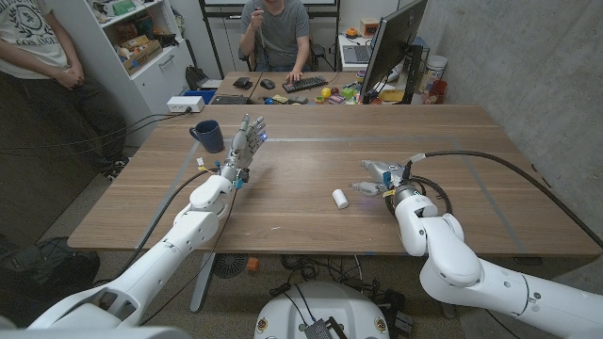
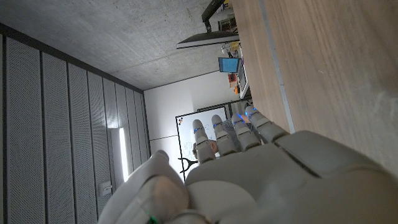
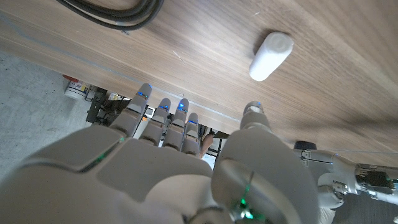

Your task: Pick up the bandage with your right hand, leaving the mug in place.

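Head view, from the left: two people stand or sit beyond the wooden table (image 1: pixel 311 202), one at the far left edge beside white shelves (image 1: pixel 141 42), the other seated at a desk behind the table with a hand on a keyboard (image 1: pixel 304 84). A dark monitor (image 1: pixel 388 42) stands to the right of that desk.

On the table's far left part stands the dark blue mug (image 1: pixel 208 136), upright, its handle turned to the left. Just to the right of it is the left hand (image 1: pixel 245 144), raised with fingers extended and slightly apart, pointing toward the far side; it holds nothing and is apart from the mug. In the left wrist view the left hand's (image 2: pixel 249 168) fingers (image 2: pixel 225 134) are straight and side by side, again with nothing in them.

Further right, near the middle of the table, lies the bandage (image 1: pixel 340 198), a small white roll on its side, untouched. Just to the right of it, and a little farther back, is the right hand (image 1: pixel 379 179), its fingers reaching left toward the roll and spread, gripping nothing. A small gap of bare wood shows between the fingertips and the bandage. A black cable (image 1: pixel 490 162) loops from the right wrist across the table's right part.

Right wrist view shows the right hand (image 3: pixel 186 168) with its fingers (image 3: pixel 163 118) loosely extended and the thumb set apart, empty. The bandage (image 3: pixel 270 56) lies on the wood beyond the thumb's tip, near it but not touching, with the black cable (image 3: pixel 118 12) on the table off to the other side.
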`<state>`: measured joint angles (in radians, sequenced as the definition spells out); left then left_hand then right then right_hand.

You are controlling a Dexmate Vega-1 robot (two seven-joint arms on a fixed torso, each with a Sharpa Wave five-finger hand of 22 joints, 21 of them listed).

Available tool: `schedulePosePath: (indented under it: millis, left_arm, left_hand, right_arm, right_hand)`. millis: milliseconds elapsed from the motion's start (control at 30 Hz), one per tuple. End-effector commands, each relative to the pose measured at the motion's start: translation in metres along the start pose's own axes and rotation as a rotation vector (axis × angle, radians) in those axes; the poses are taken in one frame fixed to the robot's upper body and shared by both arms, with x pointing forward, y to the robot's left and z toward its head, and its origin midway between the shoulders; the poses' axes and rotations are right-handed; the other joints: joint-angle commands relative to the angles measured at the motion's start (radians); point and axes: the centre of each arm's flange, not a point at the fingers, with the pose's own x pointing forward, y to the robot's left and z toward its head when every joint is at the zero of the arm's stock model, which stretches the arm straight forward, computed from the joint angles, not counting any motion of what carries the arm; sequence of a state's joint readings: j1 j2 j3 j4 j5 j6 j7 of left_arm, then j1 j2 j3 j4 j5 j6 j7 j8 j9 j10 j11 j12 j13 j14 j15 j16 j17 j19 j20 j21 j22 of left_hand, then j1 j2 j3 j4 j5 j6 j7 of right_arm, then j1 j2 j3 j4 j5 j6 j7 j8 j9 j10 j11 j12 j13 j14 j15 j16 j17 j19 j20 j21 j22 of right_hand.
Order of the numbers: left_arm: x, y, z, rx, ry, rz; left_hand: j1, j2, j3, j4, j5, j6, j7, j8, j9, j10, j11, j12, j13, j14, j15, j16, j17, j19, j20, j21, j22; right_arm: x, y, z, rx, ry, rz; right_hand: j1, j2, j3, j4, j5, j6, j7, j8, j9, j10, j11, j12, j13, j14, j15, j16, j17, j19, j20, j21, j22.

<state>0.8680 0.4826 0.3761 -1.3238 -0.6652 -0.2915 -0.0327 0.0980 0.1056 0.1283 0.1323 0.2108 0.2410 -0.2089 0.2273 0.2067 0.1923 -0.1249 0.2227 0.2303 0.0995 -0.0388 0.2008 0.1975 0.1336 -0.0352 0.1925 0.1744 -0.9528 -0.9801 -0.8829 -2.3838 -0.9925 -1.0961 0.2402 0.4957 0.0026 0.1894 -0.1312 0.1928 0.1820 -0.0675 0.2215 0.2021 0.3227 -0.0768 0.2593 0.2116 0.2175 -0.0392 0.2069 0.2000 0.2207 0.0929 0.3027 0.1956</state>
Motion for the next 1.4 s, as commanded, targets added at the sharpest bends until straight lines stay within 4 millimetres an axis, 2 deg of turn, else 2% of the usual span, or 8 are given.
schedulePosePath:
  millis: [33, 867, 900, 967, 1067, 1233, 1300, 1400]
  left_arm:
    - [-0.008, 0.009, -0.001, -0.016, -0.005, 0.006]
    - [-0.021, 0.021, 0.006, -0.032, -0.033, 0.020]
    - [-0.021, 0.021, 0.006, -0.031, -0.033, 0.021]
    - [-0.021, 0.022, 0.006, -0.033, -0.031, 0.024]
    - [-0.020, 0.023, 0.006, -0.034, -0.033, 0.026]
    - [-0.020, 0.023, 0.004, -0.035, -0.027, 0.028]
    - [-0.020, 0.024, 0.004, -0.034, -0.029, 0.030]
    - [-0.019, 0.024, 0.004, -0.034, -0.028, 0.032]
  left_hand:
    - [0.003, 0.006, 0.004, 0.004, 0.003, -0.005, 0.001, -0.005, 0.005, 0.006, 0.000, 0.002, 0.002, -0.007, -0.089, 0.000, 0.002, -0.001, -0.016, 0.001, 0.003]
    - [0.000, 0.004, 0.004, 0.005, 0.002, -0.004, 0.001, -0.005, 0.005, 0.006, -0.004, 0.001, 0.002, -0.013, -0.091, -0.001, 0.002, -0.005, -0.017, 0.000, 0.003]
    - [0.000, 0.003, 0.004, 0.005, 0.002, -0.004, 0.001, -0.005, 0.005, 0.006, -0.004, 0.001, 0.002, -0.014, -0.090, -0.001, 0.002, -0.005, -0.017, 0.000, 0.003]
    - [0.000, 0.003, 0.004, 0.005, 0.002, -0.004, 0.001, -0.005, 0.005, 0.006, -0.004, 0.001, 0.003, -0.016, -0.089, -0.002, 0.002, -0.005, -0.017, 0.000, 0.003]
    - [0.000, 0.003, 0.004, 0.005, 0.002, -0.004, 0.001, -0.005, 0.005, 0.006, -0.004, 0.001, 0.003, -0.017, -0.090, -0.002, 0.002, -0.006, -0.018, 0.000, 0.003]
    - [-0.001, 0.003, 0.004, 0.005, 0.002, -0.005, 0.000, -0.005, 0.005, 0.006, -0.002, 0.001, 0.003, -0.017, -0.089, -0.001, 0.002, -0.007, -0.018, 0.000, 0.003]
    - [-0.001, 0.003, 0.004, 0.005, 0.002, -0.005, 0.000, -0.005, 0.005, 0.007, -0.003, 0.002, 0.003, -0.017, -0.088, -0.001, 0.002, -0.007, -0.018, 0.000, 0.003]
    - [-0.001, 0.002, 0.004, 0.005, 0.002, -0.005, 0.001, -0.005, 0.005, 0.007, -0.003, 0.001, 0.003, -0.018, -0.089, -0.001, 0.002, -0.007, -0.018, 0.000, 0.003]
  right_arm:
    - [-0.020, 0.015, 0.082, -0.072, -0.112, 0.068]
    - [-0.005, 0.065, 0.109, -0.229, -0.012, 0.121]
    - [-0.004, 0.066, 0.110, -0.233, -0.013, 0.120]
    - [-0.002, 0.068, 0.111, -0.242, -0.016, 0.121]
    - [0.000, 0.070, 0.112, -0.240, -0.017, 0.111]
    - [0.004, 0.072, 0.114, -0.232, -0.015, 0.065]
    - [0.005, 0.072, 0.113, -0.217, -0.015, 0.057]
    - [0.006, 0.072, 0.114, -0.216, -0.009, 0.030]
  right_hand:
    - [0.012, -0.001, 0.001, -0.005, 0.007, -0.005, 0.005, 0.000, 0.003, 0.004, -0.006, 0.000, 0.004, -0.003, -0.045, -0.001, 0.001, 0.000, 0.000, -0.006, 0.000]
    - [0.064, -0.046, -0.030, -0.014, 0.033, 0.058, 0.039, 0.020, 0.006, 0.103, -0.006, 0.035, 0.003, 0.072, -0.039, 0.020, 0.001, 0.050, 0.001, 0.001, 0.001]
    - [0.067, -0.049, -0.037, -0.010, 0.037, 0.067, 0.041, 0.021, 0.007, 0.114, 0.023, 0.038, 0.002, 0.079, -0.032, 0.020, 0.002, 0.053, 0.001, 0.000, 0.001]
    - [0.070, -0.050, -0.042, -0.008, 0.039, 0.079, 0.041, 0.024, 0.007, 0.128, 0.036, 0.041, 0.002, 0.087, -0.050, 0.021, 0.002, 0.060, -0.001, 0.001, 0.002]
    - [0.076, -0.051, -0.051, -0.004, 0.044, 0.110, 0.033, 0.032, 0.009, 0.147, 0.008, 0.045, 0.002, 0.105, -0.024, 0.025, 0.003, 0.067, -0.001, 0.000, 0.002]
    - [0.113, -0.033, -0.059, -0.002, 0.056, 0.218, 0.001, 0.066, 0.013, 0.282, -0.028, 0.098, 0.015, 0.172, -0.089, 0.046, 0.011, 0.095, -0.015, 0.004, 0.005]
    - [0.137, -0.027, -0.063, -0.005, 0.061, 0.281, -0.023, 0.088, 0.015, 0.347, -0.073, 0.123, 0.022, 0.206, -0.108, 0.058, 0.015, 0.119, -0.027, 0.011, 0.006]
    - [0.166, -0.011, -0.061, -0.007, 0.066, 0.350, -0.041, 0.114, 0.016, 0.413, -0.086, 0.148, 0.029, 0.247, -0.134, 0.075, 0.021, 0.134, -0.036, 0.016, 0.008]
